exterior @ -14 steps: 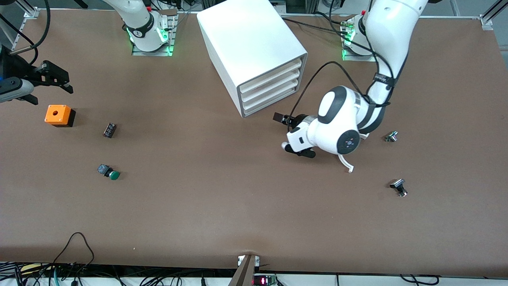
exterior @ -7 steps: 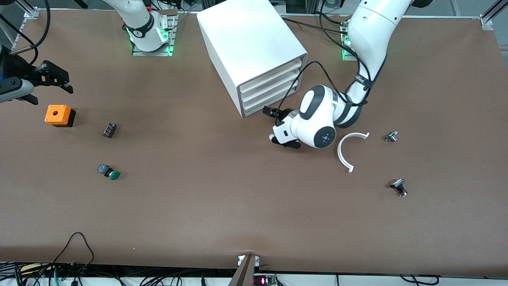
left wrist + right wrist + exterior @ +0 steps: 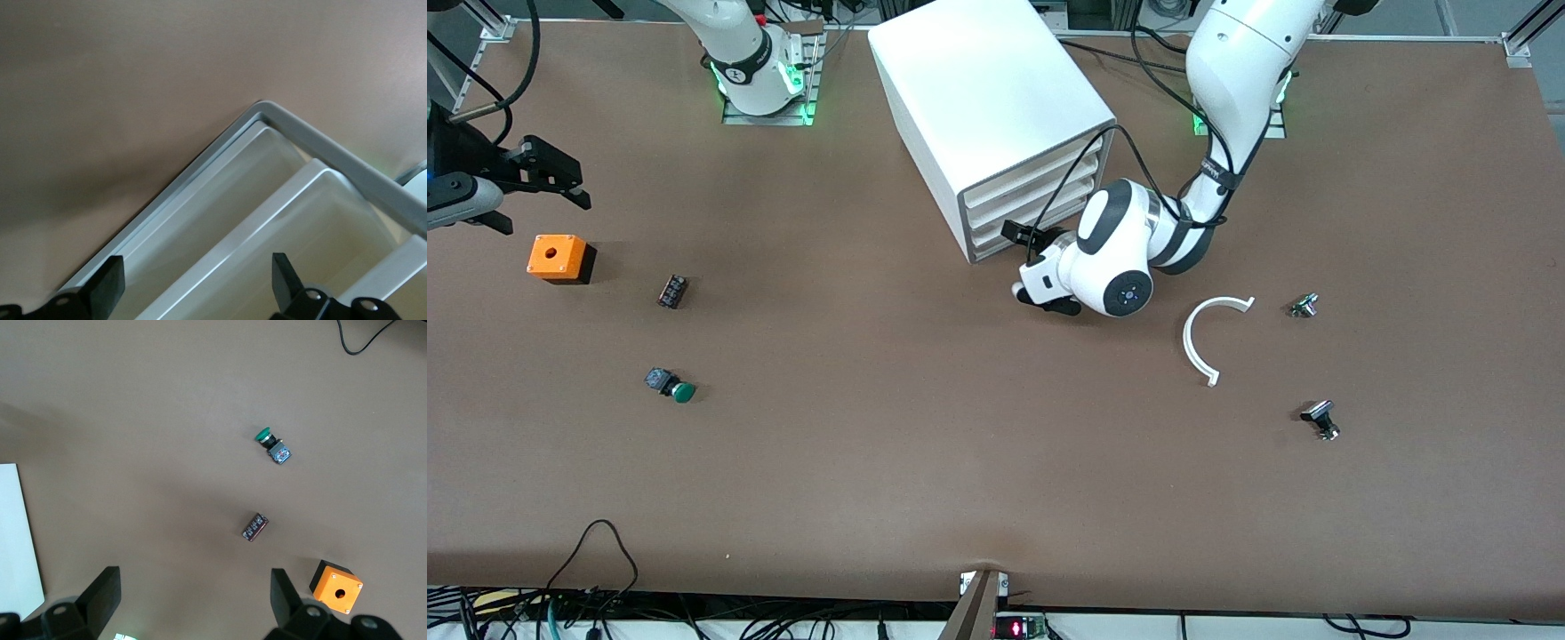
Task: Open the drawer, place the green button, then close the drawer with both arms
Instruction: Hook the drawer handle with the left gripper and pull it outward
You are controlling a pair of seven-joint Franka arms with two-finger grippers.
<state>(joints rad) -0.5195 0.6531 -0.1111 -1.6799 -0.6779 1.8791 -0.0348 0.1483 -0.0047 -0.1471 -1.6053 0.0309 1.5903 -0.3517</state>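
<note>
The white cabinet [image 3: 996, 107] stands at the middle of the table near the bases; its four drawers look shut. The lowest drawer [image 3: 1032, 233] shows in the left wrist view [image 3: 213, 207] too. My left gripper [image 3: 1016, 265] is open, low, just in front of the drawer fronts; in its wrist view [image 3: 197, 287] the jaws straddle the lower drawer rims. The green-capped button [image 3: 671, 386] lies on the table toward the right arm's end and also shows in the right wrist view [image 3: 272, 445]. My right gripper [image 3: 547, 216] waits open and empty, high over that end [image 3: 193, 603].
An orange box [image 3: 560, 258] and a small dark part [image 3: 673, 291] lie near the button. A white curved strip [image 3: 1209, 342] and two small black-and-silver parts [image 3: 1304, 306] [image 3: 1320, 420] lie toward the left arm's end.
My left arm has swung toward the cabinet, bringing its open gripper up to the drawer fronts and uncovering the white curved strip. The right arm has not moved.
</note>
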